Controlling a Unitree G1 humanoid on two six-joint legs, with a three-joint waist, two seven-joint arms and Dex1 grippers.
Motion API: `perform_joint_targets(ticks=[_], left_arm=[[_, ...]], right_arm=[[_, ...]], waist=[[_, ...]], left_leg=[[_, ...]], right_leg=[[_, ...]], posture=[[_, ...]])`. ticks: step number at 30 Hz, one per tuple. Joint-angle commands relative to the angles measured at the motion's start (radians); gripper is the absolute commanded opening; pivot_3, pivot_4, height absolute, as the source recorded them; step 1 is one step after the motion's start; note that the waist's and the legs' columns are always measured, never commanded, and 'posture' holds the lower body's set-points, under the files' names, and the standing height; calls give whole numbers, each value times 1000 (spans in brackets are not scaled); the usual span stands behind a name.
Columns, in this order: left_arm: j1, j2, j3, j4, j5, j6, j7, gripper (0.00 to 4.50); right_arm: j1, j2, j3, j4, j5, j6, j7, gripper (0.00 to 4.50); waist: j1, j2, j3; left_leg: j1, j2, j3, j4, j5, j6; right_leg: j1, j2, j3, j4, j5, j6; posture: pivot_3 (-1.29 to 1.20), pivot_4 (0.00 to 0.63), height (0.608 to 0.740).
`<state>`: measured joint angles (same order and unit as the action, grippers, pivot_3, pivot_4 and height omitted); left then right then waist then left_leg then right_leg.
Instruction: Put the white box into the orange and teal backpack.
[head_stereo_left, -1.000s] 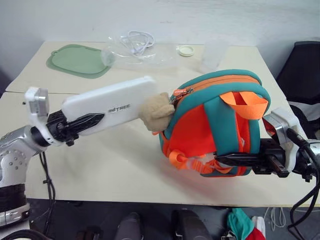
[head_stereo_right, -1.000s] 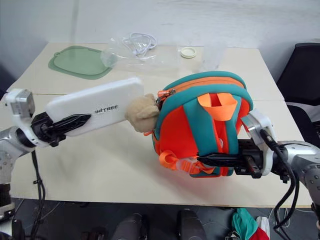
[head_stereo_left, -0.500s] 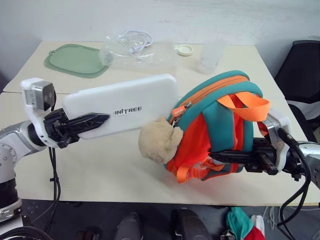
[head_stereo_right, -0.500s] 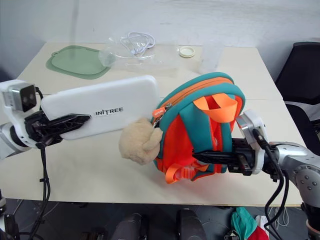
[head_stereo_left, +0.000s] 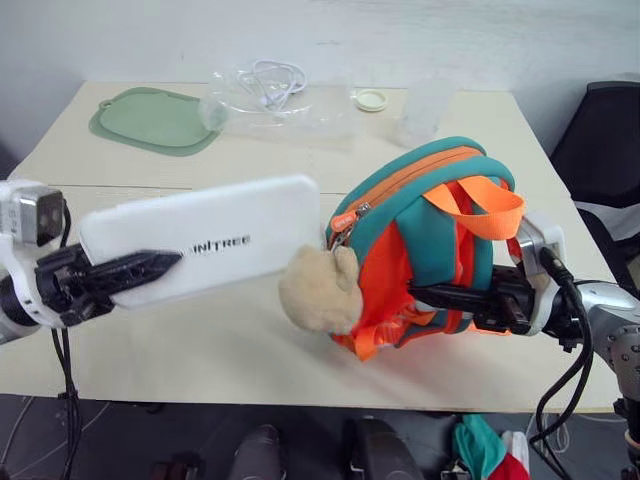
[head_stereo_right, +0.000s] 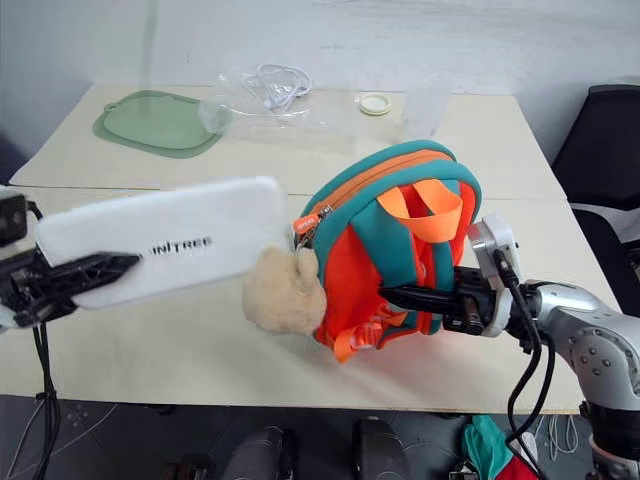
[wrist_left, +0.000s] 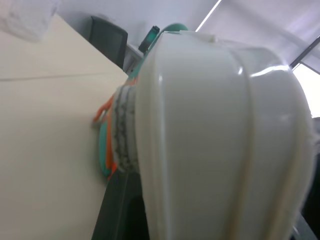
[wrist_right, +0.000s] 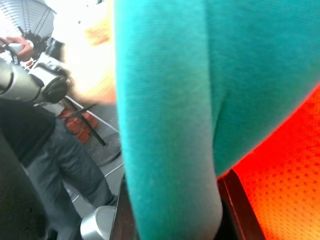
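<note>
Since the earlier frame the white box (head_stereo_left: 200, 250) had drawn back toward the left edge of the frame, its far end now just clear of the zipper and beside the tan plush toy (head_stereo_left: 318, 290), and the orange and teal backpack (head_stereo_left: 425, 245) had tipped further over to the left. The left gripper (head_stereo_left: 135, 272), at the lower left, was clamped on the box's near end, holding it almost level above the table (head_stereo_left: 250, 350). The right gripper (head_stereo_left: 440, 297), at the right of centre, was closed on a teal strap, holding the backpack upright. At the upper left lay a green mat (head_stereo_left: 155, 118); a clear bag with white cable (head_stereo_left: 265, 85) lay at the upper centre.
</note>
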<state>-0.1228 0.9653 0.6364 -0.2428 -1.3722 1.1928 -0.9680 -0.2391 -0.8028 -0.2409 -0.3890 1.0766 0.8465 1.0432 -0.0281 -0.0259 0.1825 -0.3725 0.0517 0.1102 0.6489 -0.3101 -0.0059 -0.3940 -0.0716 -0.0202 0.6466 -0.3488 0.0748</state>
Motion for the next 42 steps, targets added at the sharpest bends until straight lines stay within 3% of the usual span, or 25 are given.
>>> perform_joint_targets(ticks=[1, 6, 11, 19, 30, 42], left_arm=[[16, 22, 30, -54, -77, 16, -3, 1225], [79, 21, -4, -101, -4, -28, -27, 1225], [19, -64, -73, -89, 142, -200, 7, 1225], [-16, -58, -117, -23, 290, -345, -64, 1225], [-161, -96, -300, -80, 392, -465, -131, 1225], [-468, -145, -440, -75, 401, -454, -129, 1225]], right_arm=[[-18, 10, -11, -6, 2, -25, 2, 39], [-23, 27, -4, 7, -18, -39, 2, 39], [-18, 33, -3, -5, -10, -27, 6, 39], [23, -14, -13, -30, 5, 4, 52, 39], [41, -15, -7, -42, -6, 1, 51, 39], [79, -41, 15, -72, -17, 6, 80, 39]], waist=[[0, 0, 0], [-3, 0, 0], [1, 1, 0], [1, 0, 0], [4, 0, 0], [6, 0, 0]], left_leg=[[0, 0, 0, 0, 0, 0], [0, 0, 0, -1, 0, 0], [0, -1, 0, -1, 0, 0], [0, -2, 0, -1, 0, 1], [0, -2, 0, 0, 0, 2], [-1, -3, 0, 2, 1, 3]], right_leg=[[0, 0, 0, 0, 0, 0], [0, 0, 0, 0, 0, 0], [0, -1, 0, 0, 0, -1], [1, -1, -1, 0, 0, 0], [1, -1, -1, 0, 0, 0], [1, 0, -1, 0, 1, 1]], posture=[[0, 150, 740], [0, 150, 740], [0, 150, 740], [0, 150, 740], [0, 150, 740], [0, 150, 740]])
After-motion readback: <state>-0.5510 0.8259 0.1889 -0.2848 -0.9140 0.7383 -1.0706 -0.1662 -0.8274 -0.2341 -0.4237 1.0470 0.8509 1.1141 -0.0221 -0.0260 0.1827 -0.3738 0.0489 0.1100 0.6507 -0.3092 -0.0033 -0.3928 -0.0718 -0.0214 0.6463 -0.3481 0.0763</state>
